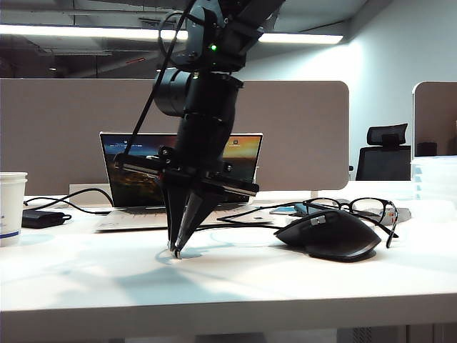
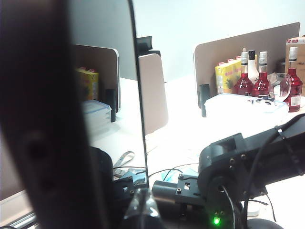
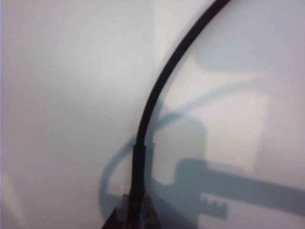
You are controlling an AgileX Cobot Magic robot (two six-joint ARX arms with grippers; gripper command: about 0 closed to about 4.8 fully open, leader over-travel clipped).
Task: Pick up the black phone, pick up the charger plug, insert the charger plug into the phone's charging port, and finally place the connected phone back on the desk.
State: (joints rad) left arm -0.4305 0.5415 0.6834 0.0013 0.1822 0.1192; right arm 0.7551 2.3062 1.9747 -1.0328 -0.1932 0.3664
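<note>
Exterior view: right gripper pinching the charger plug at the desk surface

Exterior view shows the right gripper (image 1: pixel 176 250), a black two-finger pincer on a thick black arm, pointing straight down with its tips touching the wide white desk (image 1: pixel 235 286), just in front of an open silver laptop (image 1: pixel 128 193). A humped black computer mouse (image 1: pixel 332 234) and black-framed glasses (image 1: pixel 357 209) lie beside the laptop.

In the right wrist view, the fingertips are drawn together on the charger plug (image 3: pixel 138 167), a short black housing ending a thin black cable (image 3: pixel 162 81) that curves away across the desk. The metal tip is hidden between the fingers.

The left gripper, well apart from the laptop, holds the black phone (image 2: pixel 43 143), a flat dark slab filling much of the left wrist view; the gripper's own fingertips are visible there at the bottom middle, closed on the phone's edge.

To do this step well, the right gripper should probably lift slowly and straight, keeping the plug square in its fingers so the connector does not twist, and let the cable trail free of the mouse and glasses.
</note>
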